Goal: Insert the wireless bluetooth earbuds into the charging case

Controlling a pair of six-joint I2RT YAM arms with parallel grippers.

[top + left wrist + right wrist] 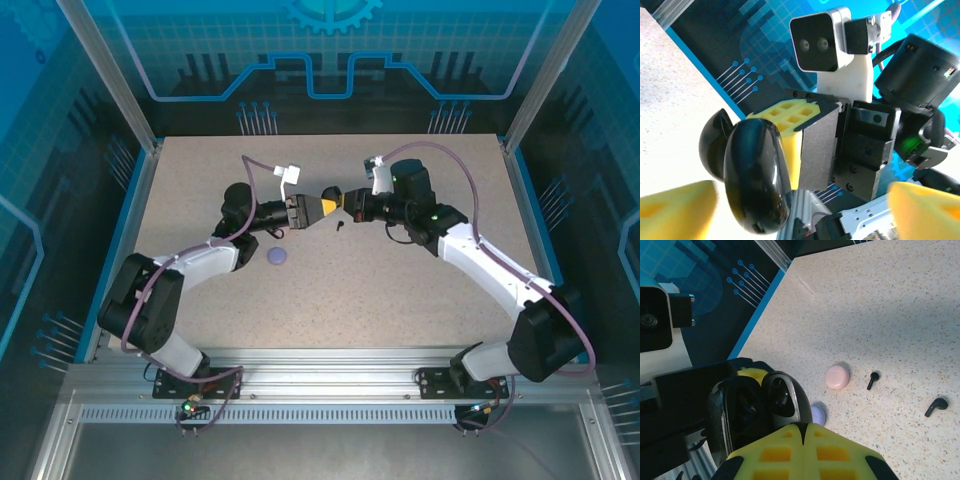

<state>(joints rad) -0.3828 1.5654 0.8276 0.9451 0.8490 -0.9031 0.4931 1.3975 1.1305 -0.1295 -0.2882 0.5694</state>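
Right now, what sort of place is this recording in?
Probably a lab robot cell: a speckled tabletop, an aluminium rail along its near edge, and blue printed panels walling it in.

Bright; L fingers (676, 210) blurry; glare on case (757, 175).

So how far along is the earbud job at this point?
Early. Done: the black case is open. In hand: the right gripper is shut on it, the left gripper open opposite. Left: two black earbuds lie loose on the table; the pink case and lilac case sit closed.
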